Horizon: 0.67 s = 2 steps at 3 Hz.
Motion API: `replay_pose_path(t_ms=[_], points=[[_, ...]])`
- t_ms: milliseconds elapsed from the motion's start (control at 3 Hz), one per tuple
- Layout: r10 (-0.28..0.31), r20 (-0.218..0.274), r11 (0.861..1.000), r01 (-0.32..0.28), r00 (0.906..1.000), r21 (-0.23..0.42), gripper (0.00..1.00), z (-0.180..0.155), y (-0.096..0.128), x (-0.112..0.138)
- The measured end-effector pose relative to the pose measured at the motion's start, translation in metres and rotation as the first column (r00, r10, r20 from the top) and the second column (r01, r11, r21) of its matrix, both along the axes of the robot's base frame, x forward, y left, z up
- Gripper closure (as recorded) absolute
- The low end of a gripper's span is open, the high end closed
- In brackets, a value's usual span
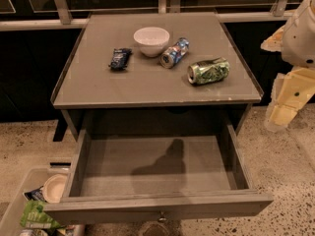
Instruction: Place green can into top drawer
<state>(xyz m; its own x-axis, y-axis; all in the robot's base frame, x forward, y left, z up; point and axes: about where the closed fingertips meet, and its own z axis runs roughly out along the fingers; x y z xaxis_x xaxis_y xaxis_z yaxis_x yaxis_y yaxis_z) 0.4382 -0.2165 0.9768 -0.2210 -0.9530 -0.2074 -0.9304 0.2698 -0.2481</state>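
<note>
The green can (208,71) lies on its side on the right part of the grey table top (98,87), its silver end facing left. The top drawer (157,205) is pulled out below the table top and nothing lies in it; its small knob (161,215) shows at the front. Pale parts of my arm (293,82) and gripper show at the right edge, beside the table and right of the can. My gripper is in view, open. A shadow falls on the drawer floor (165,161).
A slim blue-and-silver can (174,52) lies just left of the green can. A white bowl (151,40) and a dark snack packet (120,58) lie further left. A bin (29,205) with a bowl and green packet stands at the lower left on the floor.
</note>
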Motion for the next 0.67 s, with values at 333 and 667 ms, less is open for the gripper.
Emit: replay_pose_path(t_ms=[333,667], points=[[0.000,0.000,1.000,0.000,1.0000,0.000,0.00,0.0000,0.0000,0.0000],[0.016,0.025,1.000,-0.017,0.9996,0.023,0.00,0.0017,-0.0005,0.0093]])
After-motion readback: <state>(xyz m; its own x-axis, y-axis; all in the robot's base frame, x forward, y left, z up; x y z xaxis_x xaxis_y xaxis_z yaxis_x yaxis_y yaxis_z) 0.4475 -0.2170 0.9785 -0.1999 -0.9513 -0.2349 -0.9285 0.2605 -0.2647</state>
